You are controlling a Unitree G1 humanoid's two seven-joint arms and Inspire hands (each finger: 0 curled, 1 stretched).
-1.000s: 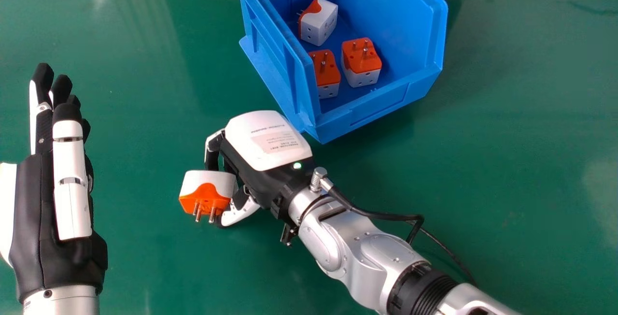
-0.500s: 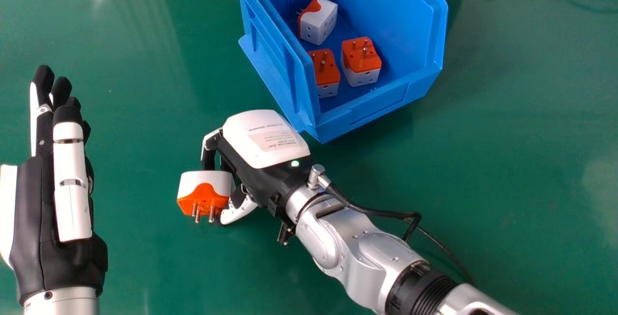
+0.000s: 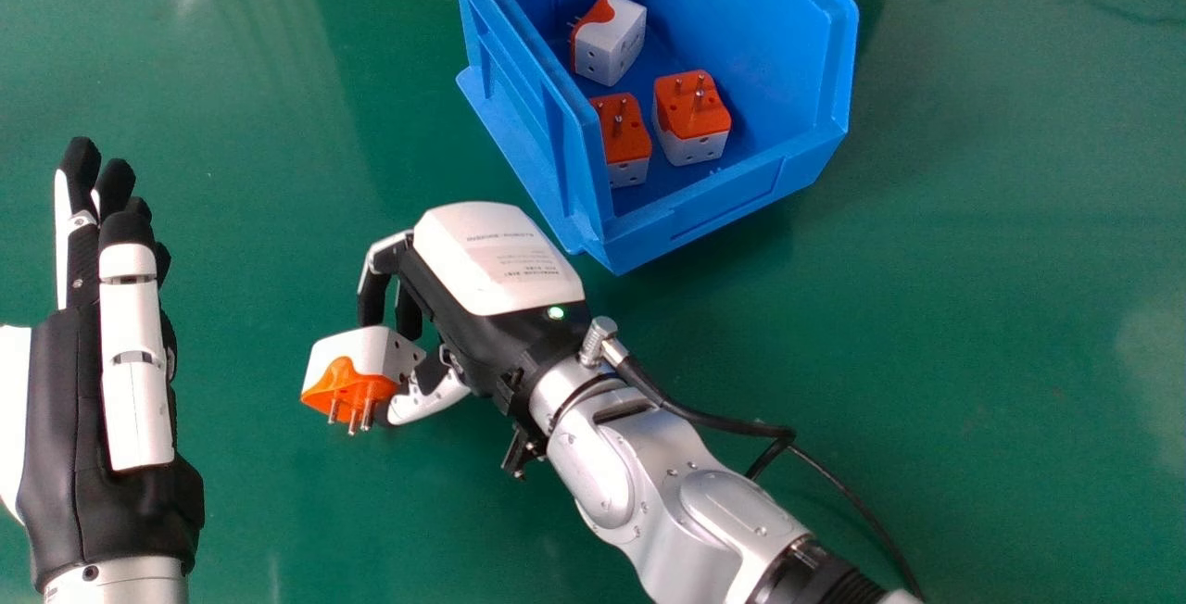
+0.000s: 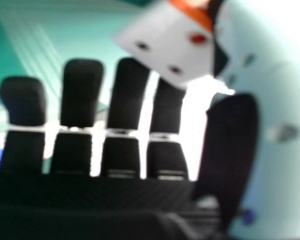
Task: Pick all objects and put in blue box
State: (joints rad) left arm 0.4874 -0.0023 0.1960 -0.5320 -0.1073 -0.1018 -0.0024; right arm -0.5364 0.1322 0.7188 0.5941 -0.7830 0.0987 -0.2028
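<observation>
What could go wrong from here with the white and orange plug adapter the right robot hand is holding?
The white and orange plug adapter sits out near the fingertips and thumb of the right robot hand, so it might twist or slip free.

Its bare metal prongs stick out and could catch the wall of the blue plastic box on the way in.

Three similar adapters already lie inside, so it might knock against one when released.

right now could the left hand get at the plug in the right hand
Probably yes: the left hand is open, with just table between it and the plug, though the right hand is curled round the plug's other side.
</observation>
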